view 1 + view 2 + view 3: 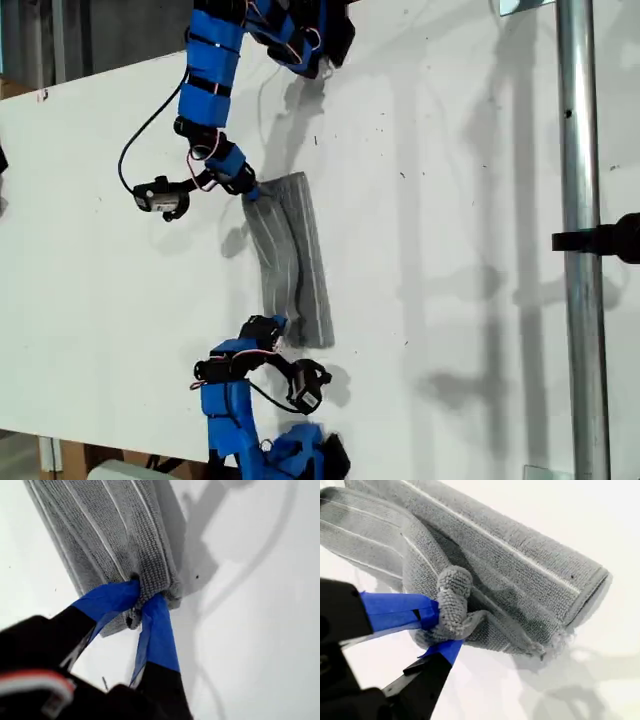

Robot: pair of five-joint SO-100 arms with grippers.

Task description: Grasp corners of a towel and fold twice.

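Note:
The grey striped towel [295, 260] lies folded into a narrow strip on the white table, running up and down the exterior view. My first gripper [253, 193] belongs to the arm at the top of the exterior view. It is shut on the towel's upper end. In the first wrist view, my first gripper [141, 592] pinches the hem beside a corner [172, 597] of the towel [115, 530]. My second gripper [277, 323], on the lower arm, is shut on the lower end. There my second gripper [442, 630] holds a bunched corner [452, 587] of the towel [520, 565].
A metal pole [580, 240] with a black clamp [612, 238] stands upright at the exterior view's right. The table [450, 200] spreads wide between towel and pole. Its edge runs along the exterior view's upper left and bottom.

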